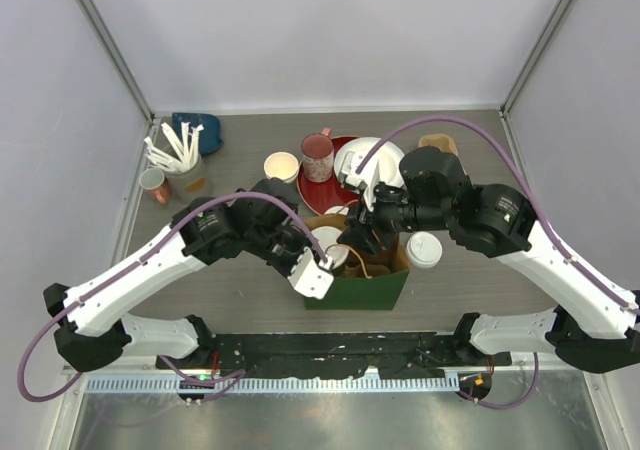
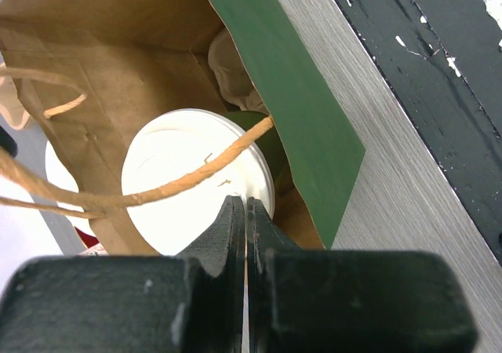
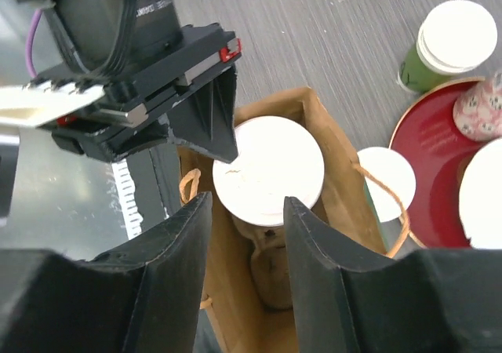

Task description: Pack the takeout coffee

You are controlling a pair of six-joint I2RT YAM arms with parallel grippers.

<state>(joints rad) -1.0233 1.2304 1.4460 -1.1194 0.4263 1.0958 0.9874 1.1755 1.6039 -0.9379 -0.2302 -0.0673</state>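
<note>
A green paper bag (image 1: pixel 372 288) with a brown inside stands open at the table's middle. A lidded takeout cup (image 1: pixel 331 247) stands inside it, seen in the left wrist view (image 2: pixel 184 184) and the right wrist view (image 3: pixel 271 169). My left gripper (image 1: pixel 324 262) is shut on the bag's near-left edge (image 2: pixel 246 202); a thin strip of paper shows between its fingers. My right gripper (image 1: pixel 362 238) is open and empty just above the bag, its fingers either side of the cup's lid (image 3: pixel 247 200). A second lidded cup (image 1: pixel 423 250) stands right of the bag. A third, pinkish-brown cup (image 1: pixel 281 165) stands far left (image 3: pixel 451 43).
Behind the bag a red plate (image 1: pixel 318 198) holds a pink speckled mug (image 1: pixel 317 155), with a white dish (image 1: pixel 372 160) beside it. A white disc (image 3: pixel 386 182) lies between bag and plate. A holder of white cutlery (image 1: pixel 180 160) stands far left.
</note>
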